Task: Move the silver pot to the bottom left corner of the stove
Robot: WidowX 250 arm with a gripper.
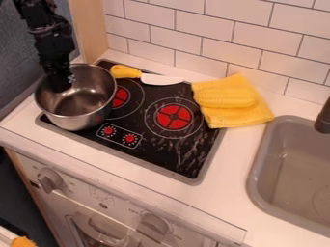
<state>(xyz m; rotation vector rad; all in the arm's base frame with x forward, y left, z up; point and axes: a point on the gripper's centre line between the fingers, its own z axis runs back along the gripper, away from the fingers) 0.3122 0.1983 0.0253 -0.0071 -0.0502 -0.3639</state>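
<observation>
White tiles (232, 26) are lining the wall beyond the claw (61, 83), which is hanging inside the silver pot (78, 116) near its far-left rim, presumably for control of the pot; whether it's spread or clamped, I can't tell. Below and camera-side of the claw, the pot is covering the stove's (180, 161) left edge, likely suiting that corner placement. Its mouth is pointing upward; the round body is offering no clear long axis.

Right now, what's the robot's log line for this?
gripper: at pot rim | pot: over stove left edge | knife: stove's back edge | corn: on cloth
</observation>
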